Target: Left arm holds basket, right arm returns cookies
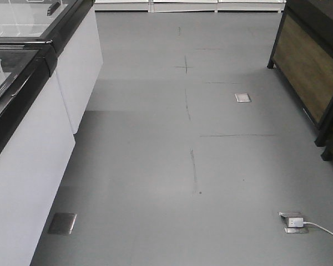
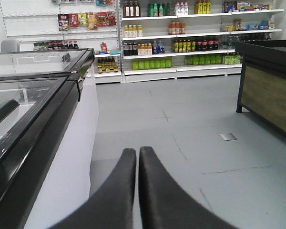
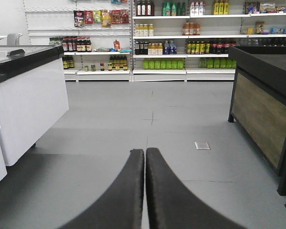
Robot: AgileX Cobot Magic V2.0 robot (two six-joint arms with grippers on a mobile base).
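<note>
We see the left hand (image 2: pixel 137 152) pressed together beside two white glass-lidded chest freezers (image 2: pixel 69 162). The right hand (image 3: pixel 145 153) is pressed together too, with bottle-stocked white shelves (image 3: pixel 181 71) beyond the freezers.

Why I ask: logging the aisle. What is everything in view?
Chest freezers: two, white with black rims, left side.
Display stands: two, black with wood panels, right side.
Wall shelves: one run, white, far end.
Bottles: many, green, yellow, orange, dark, on the shelves.
Snack bags: several, red and yellow, upper left of shelves.
Floor plates: three, metal, in grey floor.
Plug and cable: one, white, at nearest right plate.
Left gripper: one, black, shut, empty.
Right gripper: one, black, shut, empty.
</note>
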